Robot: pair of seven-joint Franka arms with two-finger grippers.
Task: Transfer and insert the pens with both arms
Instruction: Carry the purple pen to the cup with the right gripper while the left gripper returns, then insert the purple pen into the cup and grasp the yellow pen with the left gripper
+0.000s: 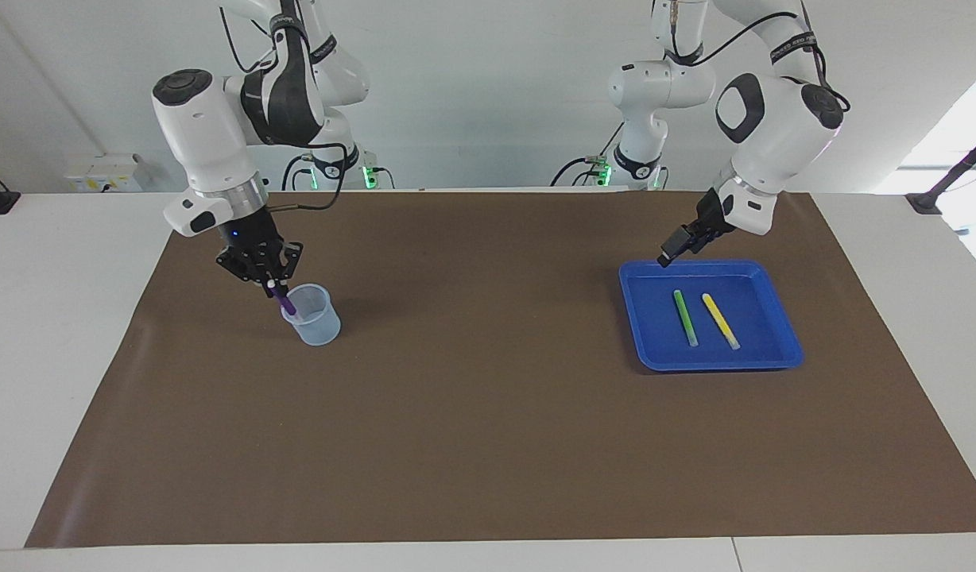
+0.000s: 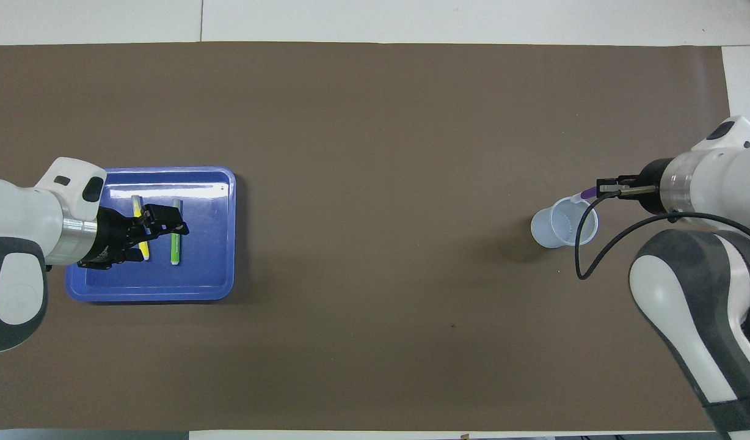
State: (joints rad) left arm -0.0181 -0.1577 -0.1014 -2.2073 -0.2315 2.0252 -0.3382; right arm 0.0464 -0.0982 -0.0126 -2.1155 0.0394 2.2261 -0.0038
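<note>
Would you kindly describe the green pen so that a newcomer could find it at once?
Start at the blue tray on the brown mat, toward the left arm's end of the table. Two slim pens lie side by side in it, apart. The green pen is the one closer to the table's middle; its neighbour is the yellow pen.
</note>
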